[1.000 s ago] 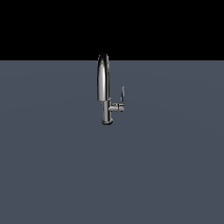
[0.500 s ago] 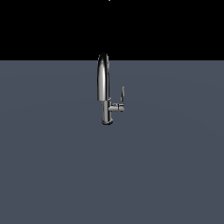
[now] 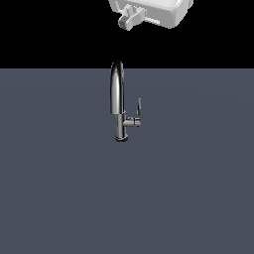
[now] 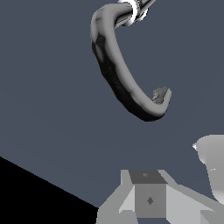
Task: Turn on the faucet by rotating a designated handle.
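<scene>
The gripper (image 3: pixel 130 21) hangs at the top edge of the exterior view, high above the faucet (image 3: pixel 118 101) and touching nothing; its pale hand and fingers show, but whether the jaws stand apart or together cannot be told. In the wrist view one pale finger (image 4: pixel 212 164) shows at the frame edge, with the spout (image 4: pixel 114 70) curving past it, apart. The faucet stands upright on the flat grey surface (image 3: pixel 59 188), well in front of the surface's far edge. Its handle (image 3: pixel 139 107), a thin lever, rises upright from a short stub on the exterior view's right of the base.
</scene>
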### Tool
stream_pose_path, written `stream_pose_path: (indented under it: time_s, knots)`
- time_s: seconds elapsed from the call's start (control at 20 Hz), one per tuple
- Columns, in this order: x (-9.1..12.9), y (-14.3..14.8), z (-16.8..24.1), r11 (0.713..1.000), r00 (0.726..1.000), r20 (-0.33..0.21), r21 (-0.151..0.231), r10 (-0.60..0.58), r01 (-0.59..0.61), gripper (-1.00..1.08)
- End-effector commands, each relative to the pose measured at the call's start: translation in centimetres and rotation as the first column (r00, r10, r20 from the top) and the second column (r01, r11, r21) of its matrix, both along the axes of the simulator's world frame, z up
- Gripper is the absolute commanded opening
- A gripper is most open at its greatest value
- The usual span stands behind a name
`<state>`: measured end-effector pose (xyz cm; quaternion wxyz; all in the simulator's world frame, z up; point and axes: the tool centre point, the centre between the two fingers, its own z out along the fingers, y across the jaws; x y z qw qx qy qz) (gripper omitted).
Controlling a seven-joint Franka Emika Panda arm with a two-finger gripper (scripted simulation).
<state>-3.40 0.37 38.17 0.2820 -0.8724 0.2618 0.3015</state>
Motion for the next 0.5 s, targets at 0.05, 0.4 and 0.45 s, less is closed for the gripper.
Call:
stream_pose_path:
  time_s: [0.05,0.4,0.45]
  knots:
    - [2.0,-0.5,-1.4,0.997,0.997,-0.056,0.052,-0.058,0.061,-1.0]
    - [5.7,-1.7,-4.9,0.969,0.969,-0.182,0.148,-0.17,0.197,-1.0]
    - [6.2,-1.9,-5.4,0.962,0.962,-0.201,0.161,-0.185,0.218,-1.0]
